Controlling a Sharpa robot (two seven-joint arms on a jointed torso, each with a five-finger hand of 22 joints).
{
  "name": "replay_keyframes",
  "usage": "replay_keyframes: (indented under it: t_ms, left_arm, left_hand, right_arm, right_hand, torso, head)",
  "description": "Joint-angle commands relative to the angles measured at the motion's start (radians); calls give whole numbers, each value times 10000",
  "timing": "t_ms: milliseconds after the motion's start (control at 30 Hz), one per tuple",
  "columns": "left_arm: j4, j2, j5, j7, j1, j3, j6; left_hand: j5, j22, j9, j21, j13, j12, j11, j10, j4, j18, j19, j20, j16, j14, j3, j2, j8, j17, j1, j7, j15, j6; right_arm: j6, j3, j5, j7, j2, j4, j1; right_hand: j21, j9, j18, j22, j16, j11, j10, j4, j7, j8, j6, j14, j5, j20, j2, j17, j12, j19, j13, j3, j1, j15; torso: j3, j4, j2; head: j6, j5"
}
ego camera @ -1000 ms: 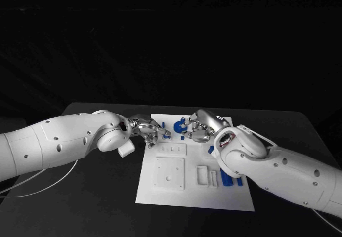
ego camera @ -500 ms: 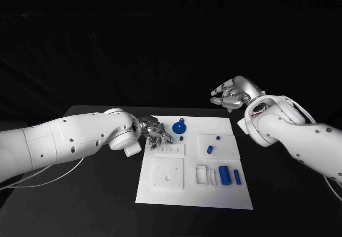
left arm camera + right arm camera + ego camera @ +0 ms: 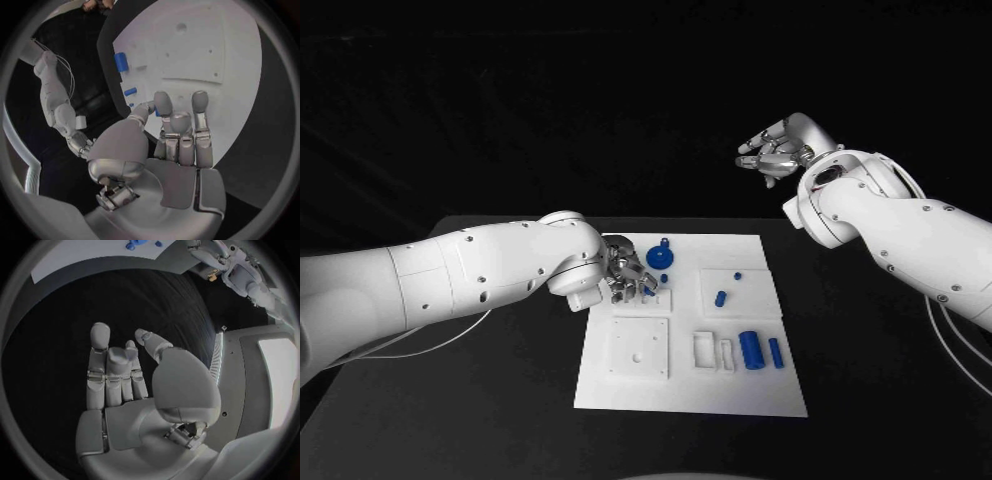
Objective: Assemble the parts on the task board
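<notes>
Only the right fingers hold nothing: left hand (image 3: 626, 277) grips a small blue part over the task board (image 3: 692, 390) on the tabletop, right hand (image 3: 777, 148) is raised well clear; loose blue parts (image 3: 753, 351) lie unplaced, so much seems left

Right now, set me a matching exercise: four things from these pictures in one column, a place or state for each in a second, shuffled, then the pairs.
Things
1. right hand
2. left hand
3. round blue part
4. blue cylinder

Places or states
A. lies on its side at the board's near right
B. raised high, off the board, holding nothing
C. low over the board's far left edge
D. sits at the board's far middle, beside the left hand

Pairs: 1-B, 2-C, 3-D, 4-A
</notes>
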Motion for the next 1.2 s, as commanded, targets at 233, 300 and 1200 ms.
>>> replay_keyframes:
  t_ms: [233,300,1200]
  left_arm:
    - [-210,362,-960,-753,-20,6,-35]
    - [-241,396,-1064,-802,-40,6,-117]
    - [-193,506,-1872,-897,-330,6,-218]
  left_hand:
    - [183,191,18,81,18,13,-89,409,-1067,-44,66,15,71,149,940,9,59,170,-138,-763,8,832]
    - [227,193,20,85,19,27,-83,414,-1090,-33,54,29,78,156,946,2,64,200,-159,-764,16,842]
    - [411,187,-16,153,-58,117,-99,434,-1250,20,89,41,27,275,973,19,56,345,-283,-776,10,901]
  right_arm:
    - [-60,8,61,419,204,-297,96]
    - [-61,8,56,422,221,-315,102]
    - [215,8,1,261,281,-383,110]
  right_hand:
    - [-347,-8,0,-83,-172,-8,-188,-48,-31,-11,-60,-76,107,9,22,-129,-397,329,-574,-18,4,-9]
    - [-347,-8,0,-83,-172,-8,-188,-48,-31,-11,-60,-76,107,9,22,-129,-397,329,-574,-18,4,-9]
    - [-480,-11,12,-153,-246,-6,-244,29,-32,-9,-104,-85,34,5,52,-192,-449,340,-758,-83,-75,-8]
  torso:
    - [-30,5,-5]
    - [-26,-1,1]
    - [-37,13,-23]
  head:
    - [-54,22]
    - [-74,-2]
    - [-204,-2]
